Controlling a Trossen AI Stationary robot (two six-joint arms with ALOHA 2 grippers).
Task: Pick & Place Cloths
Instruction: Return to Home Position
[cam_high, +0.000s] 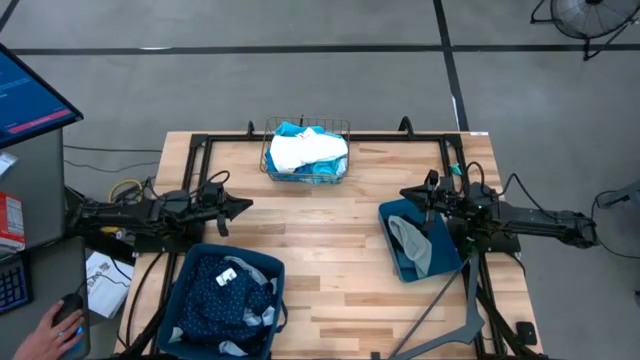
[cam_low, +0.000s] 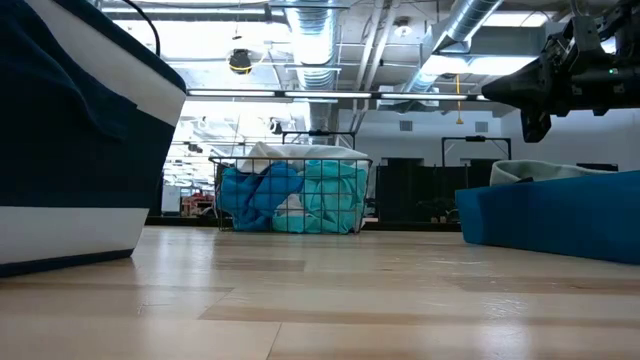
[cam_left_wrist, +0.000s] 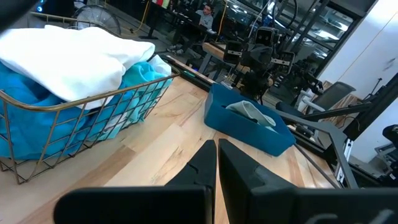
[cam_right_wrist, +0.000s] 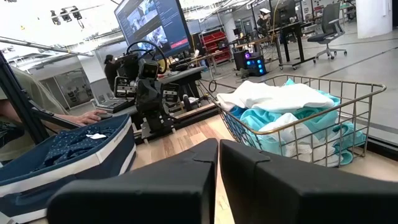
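We see the bench (cam_high: 330, 270) bare of loose fabric; every cloth in view lies in a container. The left arm (cam_high: 130, 215) is held up along the bench's left side and the right arm (cam_high: 540, 222) along its right, both folded in and pointing at each other across the open middle. The left bin (cam_high: 262, 262) at the front left holds a navy cloth (cam_high: 215, 290), and the right bin (cam_high: 392, 240) holds a grey cloth (cam_high: 412, 240). The basket (cam_high: 305, 121) at the back centre carries a white cloth (cam_high: 305, 150) on top of a turquoise cloth (cam_low: 335, 195). The left gripper (cam_high: 243, 206) sits just behind the left bin; the right gripper (cam_high: 407, 192) sits at the right bin's back corner. Each has its fingers pressed together with nothing between them. We judge the sorting done: the basket lies ahead of and between both grippers, nearer the left one, so all that remains is for the arms to settle at rest.
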